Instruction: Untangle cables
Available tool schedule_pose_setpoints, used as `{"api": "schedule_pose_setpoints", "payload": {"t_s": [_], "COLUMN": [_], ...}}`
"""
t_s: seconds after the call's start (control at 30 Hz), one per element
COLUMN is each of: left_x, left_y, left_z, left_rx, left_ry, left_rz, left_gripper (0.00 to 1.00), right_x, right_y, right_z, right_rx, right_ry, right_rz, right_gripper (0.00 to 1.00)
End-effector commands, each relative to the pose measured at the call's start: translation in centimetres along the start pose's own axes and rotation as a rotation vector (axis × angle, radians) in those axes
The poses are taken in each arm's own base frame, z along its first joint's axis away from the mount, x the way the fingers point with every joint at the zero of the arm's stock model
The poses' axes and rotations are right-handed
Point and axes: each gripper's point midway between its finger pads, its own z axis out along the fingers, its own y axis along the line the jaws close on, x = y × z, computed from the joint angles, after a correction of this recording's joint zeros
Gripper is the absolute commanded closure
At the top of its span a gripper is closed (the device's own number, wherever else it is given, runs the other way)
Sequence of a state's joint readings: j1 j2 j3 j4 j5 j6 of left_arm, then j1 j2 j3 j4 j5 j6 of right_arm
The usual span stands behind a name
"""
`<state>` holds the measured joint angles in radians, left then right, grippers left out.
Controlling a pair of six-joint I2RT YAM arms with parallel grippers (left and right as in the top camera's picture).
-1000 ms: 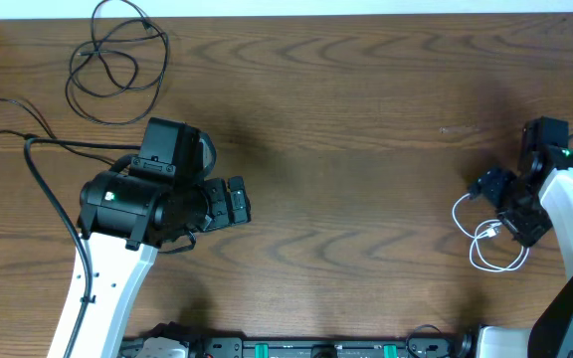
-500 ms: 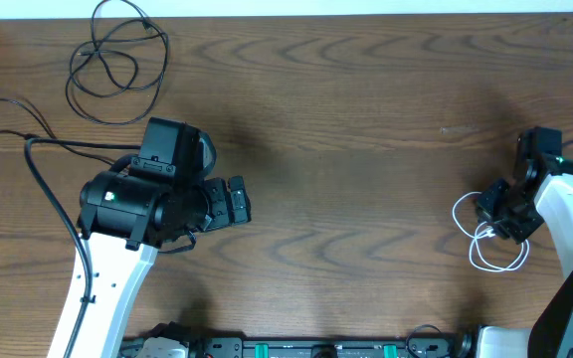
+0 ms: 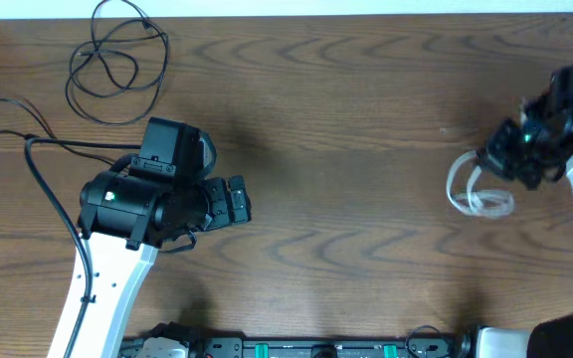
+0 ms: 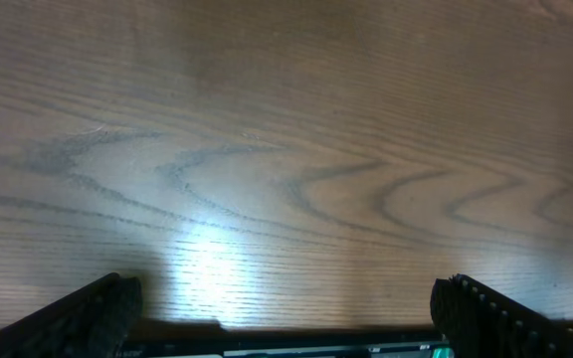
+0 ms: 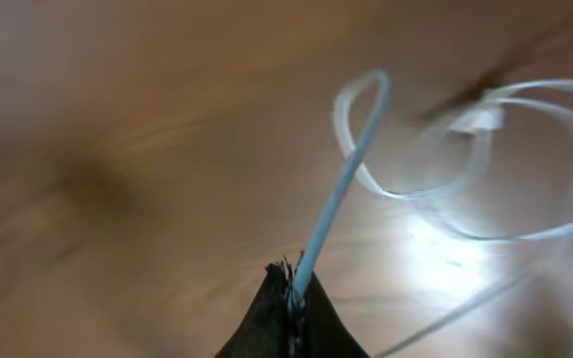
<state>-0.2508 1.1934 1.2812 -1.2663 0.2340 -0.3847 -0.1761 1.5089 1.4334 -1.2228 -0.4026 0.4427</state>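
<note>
The white cable [image 5: 341,199] is pinched between the clenched fingertips of the right gripper [image 5: 290,286], with its blurred loops gathered just beside it near the table's [image 3: 366,119] right edge. The left gripper [image 3: 235,201] is held wide open over bare wood, its arm reaching in from the near left. The black cables [image 3: 117,60] are coiled at the far left corner, well apart from both grippers.

table [image 3: 346,129]: smooth wood grain, soft sheen seen | white cable [image 3: 485,206], 3 o'clock: glossy plastic | black cable [image 3: 167,48], 11 o'clock: matt
</note>
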Motion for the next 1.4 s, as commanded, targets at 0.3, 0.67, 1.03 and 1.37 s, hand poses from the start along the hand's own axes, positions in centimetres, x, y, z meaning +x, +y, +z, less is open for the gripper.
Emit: {"api": "schedule_pose_setpoints", "payload": {"t_s": [0.3,0.67,1.03,1.37], "left_x": [0.0,-0.3,-2.7,-4.8], "left_y": [0.0,-0.3,-5.9,-7.0], "left_z": [0.3,0.3,-0.7,-1.3], "left_rx": [-0.001,0.009,0.300,0.330], "left_ry": [0.005,-0.008,-0.082,-0.200], "left_rz": [0.010,0.012,0.054,0.236], "left_gripper": [0.02,0.02,0.02,0.02], "right_x": [6.1,12.3,13.1,16.4], "right_y": [15.8,21.3,20.8,23.5], "right_z": [-2.6,-2.2,-1.3,-4.3], "right_rx": [-0.469,-0.579,-0.511,-0.727], "right_ry": [0.068,0.123,0.144,0.344], "right_rz": [-0.336,-0.588,-0.543,-0.496], "right_gripper": [0.99,0.99,0.99,0.99]}}
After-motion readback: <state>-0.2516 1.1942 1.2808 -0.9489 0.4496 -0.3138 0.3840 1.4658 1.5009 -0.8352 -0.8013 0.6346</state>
